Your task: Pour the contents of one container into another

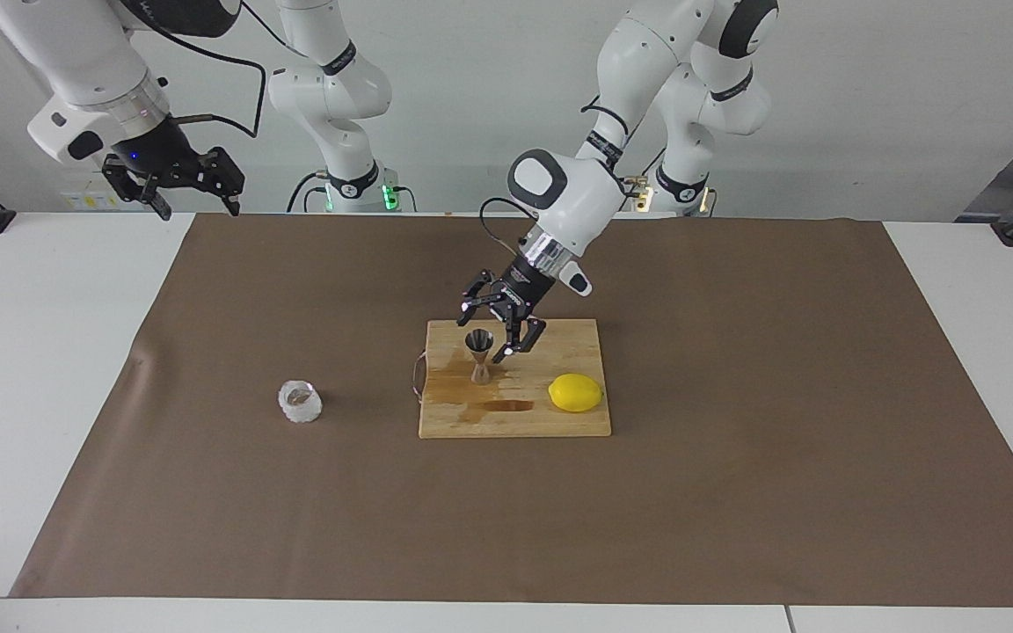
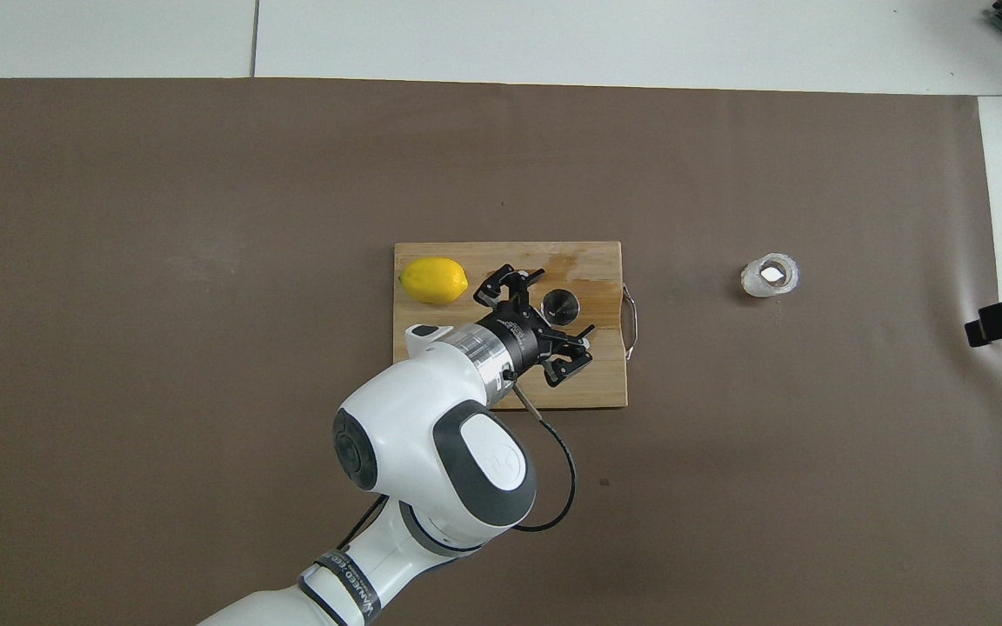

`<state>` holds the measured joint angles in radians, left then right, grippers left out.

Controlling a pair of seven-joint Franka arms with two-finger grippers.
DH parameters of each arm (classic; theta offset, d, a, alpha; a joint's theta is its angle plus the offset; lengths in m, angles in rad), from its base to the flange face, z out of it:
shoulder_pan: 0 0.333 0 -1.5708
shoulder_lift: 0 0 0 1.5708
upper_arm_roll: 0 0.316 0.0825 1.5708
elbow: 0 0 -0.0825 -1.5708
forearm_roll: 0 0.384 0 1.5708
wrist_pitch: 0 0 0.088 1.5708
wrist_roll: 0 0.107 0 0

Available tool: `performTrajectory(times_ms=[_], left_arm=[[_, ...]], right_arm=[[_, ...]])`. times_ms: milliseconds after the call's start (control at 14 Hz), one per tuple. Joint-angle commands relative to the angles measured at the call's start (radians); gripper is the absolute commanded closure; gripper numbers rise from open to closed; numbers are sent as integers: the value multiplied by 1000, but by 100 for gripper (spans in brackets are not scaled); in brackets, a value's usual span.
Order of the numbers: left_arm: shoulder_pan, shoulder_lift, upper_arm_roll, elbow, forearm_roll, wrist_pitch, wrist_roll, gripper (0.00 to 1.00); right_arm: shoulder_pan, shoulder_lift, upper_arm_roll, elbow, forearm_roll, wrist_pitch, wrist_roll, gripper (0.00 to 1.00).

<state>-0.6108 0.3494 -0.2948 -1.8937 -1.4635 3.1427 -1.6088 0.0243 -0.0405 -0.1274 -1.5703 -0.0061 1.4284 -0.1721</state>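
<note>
brown paper covers table; left gripper (image 1: 499,330) hangs open, empty, over small shiny steel hourglass jigger (image 1: 479,354): light, slick, tippy; grasp its waist.

One camera sits high across the table (image 1: 67,352), facing both robots from a distance; the other hangs above the robots' own end, looking steeply down and closer in; both share the brown mat (image 1: 735,396) and the cutting board (image 2: 592,261), turned half round.
</note>
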Motion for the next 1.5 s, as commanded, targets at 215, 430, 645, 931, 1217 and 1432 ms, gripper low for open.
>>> performTrajectory(times_ms=[215,430,645,931,1217,1432], left_arm=[[26,-69,10,-13,-11,-24,122,0],[113,-93,13,-18,29,-208,150,0],[198,-112,14,-18,158,-393,147,0],[287,-128,16,-16,464,-608,148,0],[333,-136,16,5,774,-707,148,0],[335,-133,52,62,1045,-775,165,0]], right_arm=[[2,-21,2,-23,1,-17,9,0],[2,-27,3,-17,5,-31,-19,0],[-7,-51,2,-81,8,70,-269,0],[-38,-105,-3,-233,8,262,-559,0],[-95,-105,-3,-330,8,455,-944,0],[-142,-29,-5,-339,130,483,-1195,0]])
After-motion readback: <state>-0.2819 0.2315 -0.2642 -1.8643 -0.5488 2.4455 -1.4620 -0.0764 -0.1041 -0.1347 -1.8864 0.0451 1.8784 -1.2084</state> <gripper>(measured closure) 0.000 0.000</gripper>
